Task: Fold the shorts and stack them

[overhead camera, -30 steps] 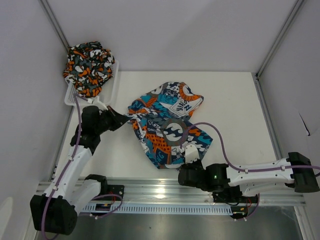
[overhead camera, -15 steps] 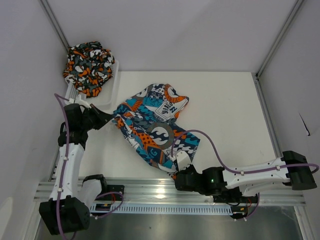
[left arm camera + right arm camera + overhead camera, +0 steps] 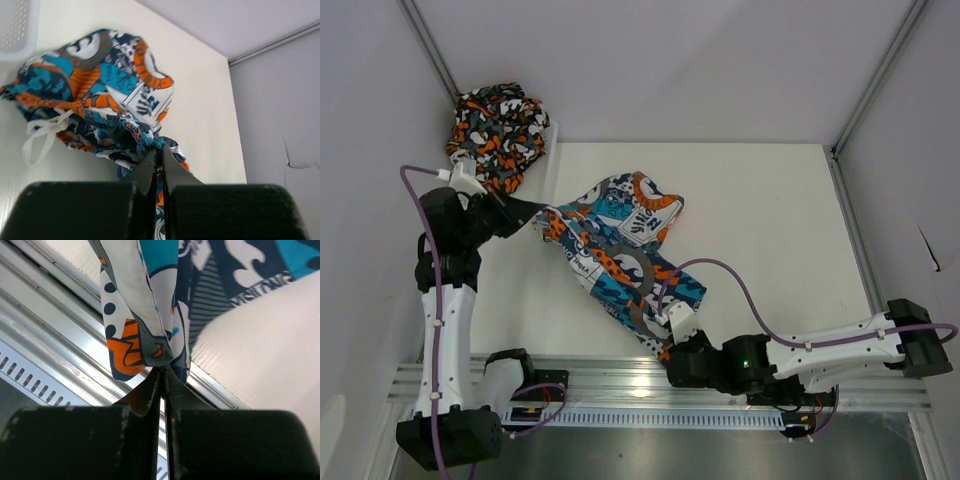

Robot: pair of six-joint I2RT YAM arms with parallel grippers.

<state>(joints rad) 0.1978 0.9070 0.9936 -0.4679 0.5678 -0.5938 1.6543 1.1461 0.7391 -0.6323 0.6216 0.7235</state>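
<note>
Two edges of the patchwork shorts (image 3: 620,240) are clamped, one in the left jaws, one in the right jaws, so the cloth lies stretched between them across the bench (image 3: 770,220), likely for flattening.

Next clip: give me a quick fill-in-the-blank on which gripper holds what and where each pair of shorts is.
1. The left gripper has its jaws ___ on the patchwork shorts.
2. The right gripper pinches that pair at the table's ___ edge.
3. The camouflage shorts lie bunched in the white ___.
Missing: shut; near; basket.
</note>
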